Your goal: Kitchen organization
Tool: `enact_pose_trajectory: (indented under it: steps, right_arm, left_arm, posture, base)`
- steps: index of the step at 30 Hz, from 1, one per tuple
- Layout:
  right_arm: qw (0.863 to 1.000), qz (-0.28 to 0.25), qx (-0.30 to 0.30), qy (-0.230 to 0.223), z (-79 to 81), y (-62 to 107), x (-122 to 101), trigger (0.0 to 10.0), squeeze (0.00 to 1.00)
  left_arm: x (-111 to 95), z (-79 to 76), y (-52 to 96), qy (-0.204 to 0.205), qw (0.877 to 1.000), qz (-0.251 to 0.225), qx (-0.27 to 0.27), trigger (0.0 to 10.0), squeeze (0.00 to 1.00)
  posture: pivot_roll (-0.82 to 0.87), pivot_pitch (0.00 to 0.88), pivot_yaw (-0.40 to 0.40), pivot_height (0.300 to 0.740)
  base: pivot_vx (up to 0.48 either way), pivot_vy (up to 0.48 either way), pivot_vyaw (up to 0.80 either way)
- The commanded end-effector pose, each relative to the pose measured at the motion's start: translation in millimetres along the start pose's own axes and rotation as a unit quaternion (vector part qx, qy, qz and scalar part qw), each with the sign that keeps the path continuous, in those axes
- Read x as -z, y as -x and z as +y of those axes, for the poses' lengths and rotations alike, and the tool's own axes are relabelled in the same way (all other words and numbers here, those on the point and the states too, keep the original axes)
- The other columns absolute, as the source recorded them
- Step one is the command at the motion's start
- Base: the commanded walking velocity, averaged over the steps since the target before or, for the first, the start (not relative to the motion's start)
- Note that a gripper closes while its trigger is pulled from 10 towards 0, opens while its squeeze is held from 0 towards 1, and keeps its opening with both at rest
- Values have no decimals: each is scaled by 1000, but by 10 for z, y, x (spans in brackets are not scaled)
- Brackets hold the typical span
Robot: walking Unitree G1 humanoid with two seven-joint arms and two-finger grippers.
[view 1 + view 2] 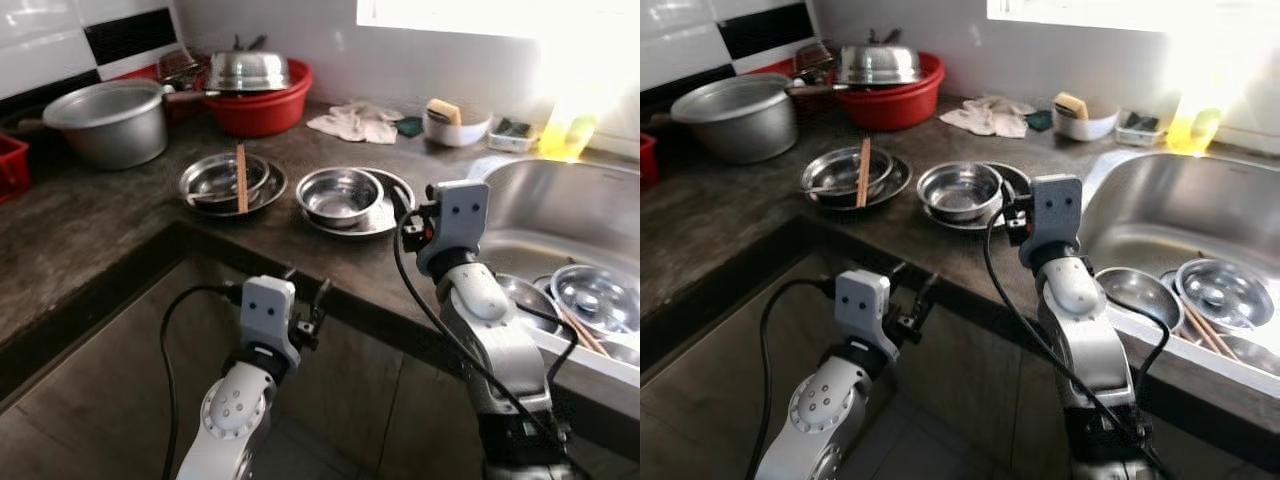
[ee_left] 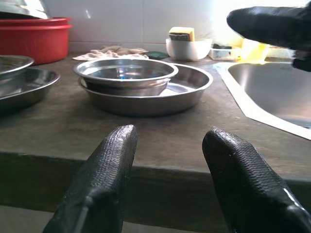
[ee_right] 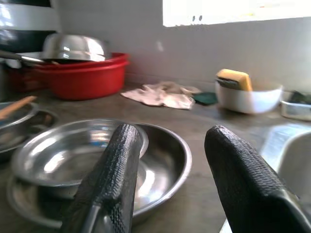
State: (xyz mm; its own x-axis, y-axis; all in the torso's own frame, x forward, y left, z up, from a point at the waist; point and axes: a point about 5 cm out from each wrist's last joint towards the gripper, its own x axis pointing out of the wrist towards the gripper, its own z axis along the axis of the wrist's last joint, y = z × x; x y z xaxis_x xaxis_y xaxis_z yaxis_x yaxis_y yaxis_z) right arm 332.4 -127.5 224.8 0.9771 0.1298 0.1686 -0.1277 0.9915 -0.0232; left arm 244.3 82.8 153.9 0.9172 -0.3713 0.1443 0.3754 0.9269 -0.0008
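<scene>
We keep our right gripper [image 3: 165, 179] open above the steel bowl [image 1: 340, 194] to grasp it; our left gripper [image 2: 170, 179], also open, waits at the counter edge [image 2: 97, 160].

A shiny steel bowl [image 1: 339, 194] sits upright inside a wider, shallow steel plate [image 1: 388, 214] near the front edge of the dark stone worktop [image 1: 90, 225], just left of the sink [image 1: 570, 215]. To its left, a second steel bowl [image 1: 220, 178] rests in another steel plate [image 1: 266, 189], with a pair of wooden chopsticks [image 1: 241, 178] lying across them, pointing near to far. In the sink basin, at the right, more steel bowls [image 1: 595, 295] lie close together, with chopsticks [image 1: 583, 331] beside them.
</scene>
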Motion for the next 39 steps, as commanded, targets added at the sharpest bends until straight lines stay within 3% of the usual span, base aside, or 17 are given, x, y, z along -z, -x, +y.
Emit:
enact_pose_trajectory:
  steps: [1,3,8,16,31,36,39]
  right_arm:
    - [1000,24,-16,-11,55,-92,34,10000,0]
    - [999,38,-22,-11,61,-143,54,10000,0]
    - [999,16,-29,-29,64,-169,-7,10000,0]
    - [999,19,-29,-38,95,-96,58,10000,0]
    - [998,16,-25,-49,82,-68,46,10000,0]
    - [998,20,-27,-60,70,-114,39,10000,0]
    - [996,34,-30,-75,52,-264,11,10000,0]
  left_arm:
    - [17,22,19,-9,1000,6,-7,10000,0]
    - [23,23,28,-9,1000,8,-9,10000,0]
    - [14,31,52,-7,1000,8,-16,10000,0]
    - [5,1,64,-16,1000,3,-2,10000,0]
    - [18,27,42,-16,1000,9,-13,10000,0]
    - [18,27,38,-15,1000,9,-14,10000,0]
    - [16,-9,42,-10,1000,10,-8,10000,0]
  posture:
    - [53,54,-1,740]
    - [59,58,-6,740]
    - [66,63,-13,740]
    - [60,70,-3,740]
    - [60,68,-1,740]
    - [58,71,0,740]
    - [56,82,-5,740]
  base:
    - [0,0,0]
    - [0,0,0]
    - [0,0,0]
    - [77,367,0]
    - [46,0,0]
    - [0,0,0]
    - [0,0,0]
